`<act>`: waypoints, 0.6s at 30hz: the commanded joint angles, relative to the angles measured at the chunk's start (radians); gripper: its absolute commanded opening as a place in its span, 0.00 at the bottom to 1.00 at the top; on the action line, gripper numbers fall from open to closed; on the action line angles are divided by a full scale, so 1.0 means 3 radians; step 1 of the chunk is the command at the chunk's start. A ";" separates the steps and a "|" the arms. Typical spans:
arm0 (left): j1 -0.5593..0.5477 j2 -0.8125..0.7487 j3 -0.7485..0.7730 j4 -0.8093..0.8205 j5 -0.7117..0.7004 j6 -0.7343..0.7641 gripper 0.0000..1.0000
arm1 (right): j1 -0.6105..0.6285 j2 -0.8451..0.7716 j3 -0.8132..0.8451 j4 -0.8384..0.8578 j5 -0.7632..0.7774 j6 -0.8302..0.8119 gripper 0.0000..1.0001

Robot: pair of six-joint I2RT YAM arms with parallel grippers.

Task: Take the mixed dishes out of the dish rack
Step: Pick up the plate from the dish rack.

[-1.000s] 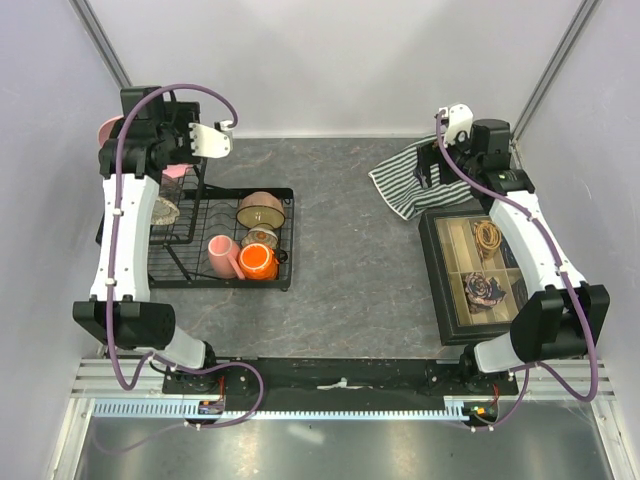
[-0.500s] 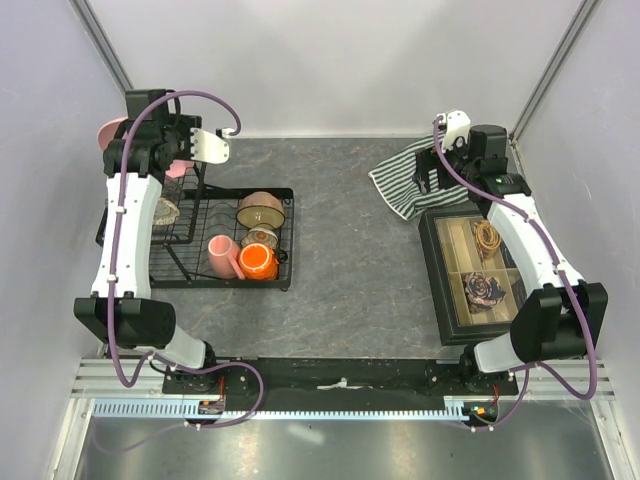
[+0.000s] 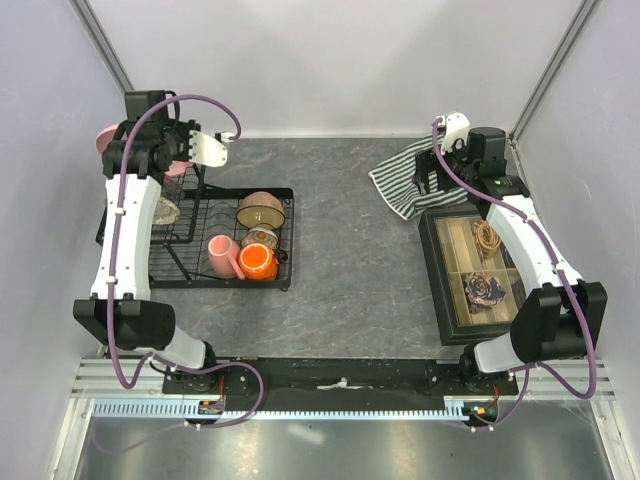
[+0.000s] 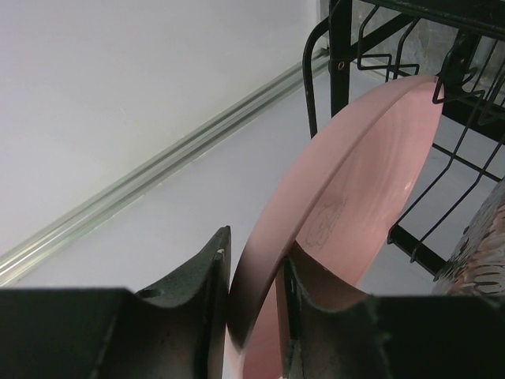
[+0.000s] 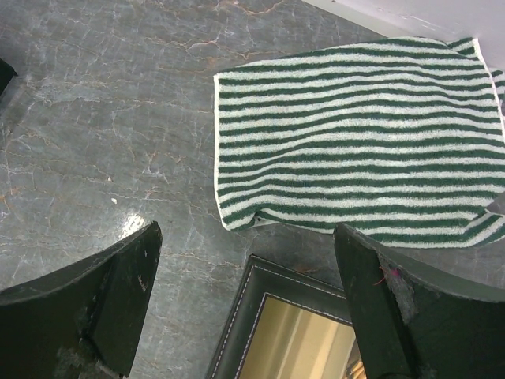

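Observation:
My left gripper [image 4: 252, 257] is shut on the rim of the pink round plate [image 4: 371, 174], which stands on edge with its far rim against the wires of the black dish rack [image 4: 339, 47]. In the top view the plate [image 3: 105, 140] shows beside the left wrist [image 3: 150, 150] at the rack's [image 3: 175, 272] far left corner. The rack holds a patterned oval dish [image 3: 163, 211], a tan-brown bowl [image 3: 262, 208], a small floral bowl [image 3: 262, 238], an orange mug [image 3: 257, 261] and a pink mug [image 3: 220, 255]. My right gripper [image 5: 246, 229] is open and empty.
A green-and-white striped towel [image 5: 363, 134] lies on the grey table at the far right, also seen from above [image 3: 400, 180]. A dark compartmented box of trinkets [image 3: 470, 275] sits right of centre, its corner [image 5: 260, 316] under my right gripper. Pale walls close in both sides.
My left gripper has closed on the pink plate. The right arm has barely moved.

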 commanded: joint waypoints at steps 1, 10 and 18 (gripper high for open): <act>0.0015 -0.0087 0.0020 0.0266 0.0014 0.0239 0.15 | 0.0001 -0.0103 -0.0034 0.0122 -0.0009 -0.0038 0.98; 0.0015 -0.0195 0.0046 0.0537 0.0162 0.0398 0.02 | 0.0001 -0.0113 -0.0060 0.0122 0.0001 -0.0064 0.98; -0.0016 -0.0307 0.0153 0.0496 0.0295 0.0388 0.01 | -0.0004 -0.0103 -0.0070 0.0122 -0.0014 -0.0064 0.98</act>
